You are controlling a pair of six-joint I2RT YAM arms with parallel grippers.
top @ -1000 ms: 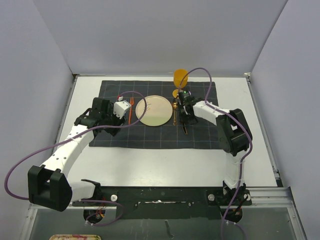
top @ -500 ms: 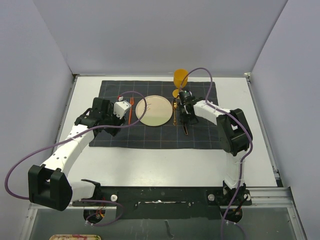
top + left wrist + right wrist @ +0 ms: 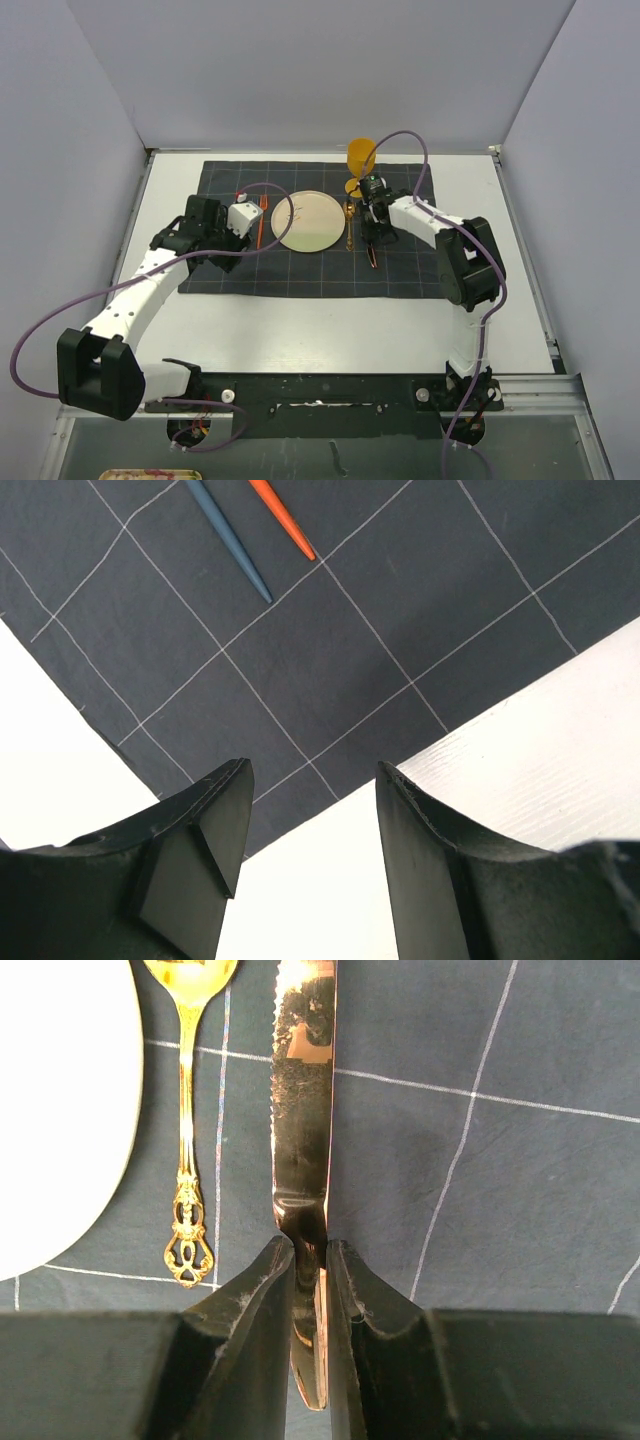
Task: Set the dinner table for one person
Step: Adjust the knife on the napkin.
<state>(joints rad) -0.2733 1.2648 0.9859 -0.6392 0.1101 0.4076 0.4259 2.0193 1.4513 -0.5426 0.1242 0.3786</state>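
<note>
Likely a lab: plain grey partition walls (image 3: 300,70).

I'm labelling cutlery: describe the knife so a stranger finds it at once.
On the dinner table lies a dark gridded cloth with a round plate. Right of the plate lie a gold spoon, then the knife, in the right gripper. Only it has a serrated blade.

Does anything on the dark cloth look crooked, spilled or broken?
Nothing stands out. The ornate gold spoon and the copper-coloured serrated knife lie straight and parallel, right of the round cream plate. The right tool is shut on the knife's handle. No spill or damage shows.
</note>
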